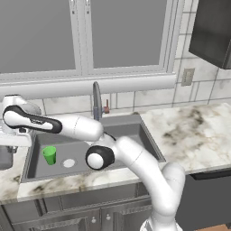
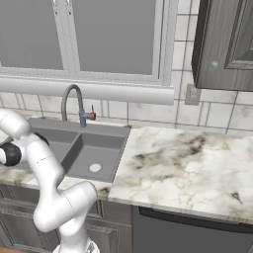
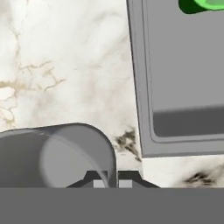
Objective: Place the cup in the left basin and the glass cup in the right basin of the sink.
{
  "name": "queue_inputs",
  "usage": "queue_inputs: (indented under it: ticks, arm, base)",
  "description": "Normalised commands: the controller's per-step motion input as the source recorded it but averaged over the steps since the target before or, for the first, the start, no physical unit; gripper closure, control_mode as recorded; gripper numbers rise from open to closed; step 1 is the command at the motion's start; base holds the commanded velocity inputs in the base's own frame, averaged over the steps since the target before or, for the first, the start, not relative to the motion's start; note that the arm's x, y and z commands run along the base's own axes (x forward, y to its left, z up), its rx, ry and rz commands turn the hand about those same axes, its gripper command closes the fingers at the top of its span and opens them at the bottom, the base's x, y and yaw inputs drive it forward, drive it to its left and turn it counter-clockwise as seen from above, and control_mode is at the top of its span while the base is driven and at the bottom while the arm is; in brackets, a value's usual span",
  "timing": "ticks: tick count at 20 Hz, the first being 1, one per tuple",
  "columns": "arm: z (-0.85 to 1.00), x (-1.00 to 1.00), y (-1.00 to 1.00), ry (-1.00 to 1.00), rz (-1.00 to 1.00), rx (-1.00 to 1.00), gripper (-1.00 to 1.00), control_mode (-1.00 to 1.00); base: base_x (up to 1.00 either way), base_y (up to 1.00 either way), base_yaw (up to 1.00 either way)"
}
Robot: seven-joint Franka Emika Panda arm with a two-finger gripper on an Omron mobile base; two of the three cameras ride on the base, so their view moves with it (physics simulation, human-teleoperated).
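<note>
The green cup stands upright in the left basin of the sink, near its light drain; its rim also peeks in at the top of the hand view. The grey glass cup is over the marble counter just left of the sink, cut by the picture's left edge in the left base view. My gripper is shut on the glass cup's wall, one fingertip inside the rim and one outside. Whether the glass cup rests on the counter, I cannot tell. The right basin holds only its drain.
A tall grey faucet rises behind the sink's divider. My arm stretches left across the sink, over the left basin. Marble counter runs wide to the right. A dark wall cabinet hangs at the upper right, and a window is behind.
</note>
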Motion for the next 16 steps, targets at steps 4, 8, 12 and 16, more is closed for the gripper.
queue_inputs:
  ticks: [4,8,12,16]
  arm:
    - [0.24,-0.20,-0.26,0.07,0.04,-0.18,1.00,-1.00]
    - [0.26,-0.22,-0.30,0.04,0.02,-0.20,1.00,-1.00]
    - [0.30,-0.20,-0.31,0.01,0.00,-0.21,1.00,-1.00]
    - [0.33,-0.18,-0.31,0.00,0.00,-0.21,1.00,-1.00]
  base:
    - [0.00,0.00,0.00]
    - [0.00,0.00,0.00]
    - [0.00,0.00,0.00]
    - [0.00,0.00,0.00]
